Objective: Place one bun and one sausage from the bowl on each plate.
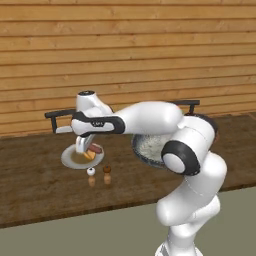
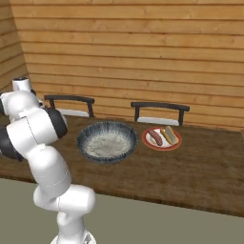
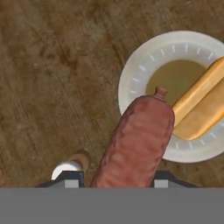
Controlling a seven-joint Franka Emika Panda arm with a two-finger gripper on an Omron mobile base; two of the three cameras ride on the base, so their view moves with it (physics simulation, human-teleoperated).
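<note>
While we hold the gripper (image 3: 117, 181) over the pale plate (image 3: 136, 70), our jaws are clamped on the sausage (image 3: 138, 142), whose long axis runs out from the fingertips toward the plate's centre, ending beside the bun (image 3: 202, 103) lying there.

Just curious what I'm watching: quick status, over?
Gripper shut on sausage, above plate. Bun already on it. Bowl looks empty. Shakers beside plate, not blocking.
</note>
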